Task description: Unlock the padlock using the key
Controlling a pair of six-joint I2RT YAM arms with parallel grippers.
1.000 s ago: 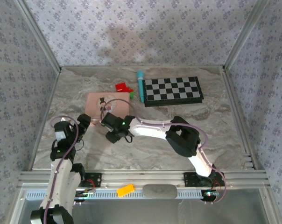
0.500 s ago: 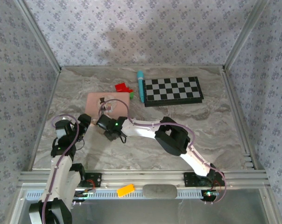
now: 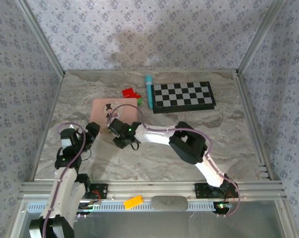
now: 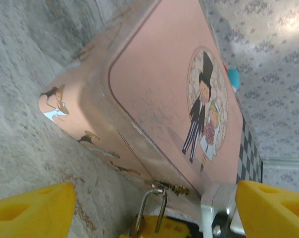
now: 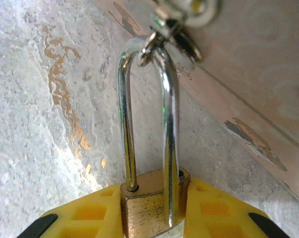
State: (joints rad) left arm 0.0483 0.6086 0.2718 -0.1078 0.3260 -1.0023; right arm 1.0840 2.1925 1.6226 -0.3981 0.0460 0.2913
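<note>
— Where is the padlock?
— It hangs by its shackle from the pink box's latch. The right tool pinches its brass body.
— And the arms?
— The right arm stretches low and leftward over the surface with its elbow bent. The left tool gapes wide and empty, facing the box.

- The padlock stands upright at the bottom middle, with a scuffed brass body.
- Its silvery shackle rises from the body, only the left leg seated in it.
- Above the padlock, the shackle's bend hooks through a small metal hasp.
- The hasp sits on a pink box, up and right of the padlock.
- The right hand clasps the padlock body, a yellow finger tight against each side.
- Left of the padlock lies grey marbled counter with an orange vein.
</note>
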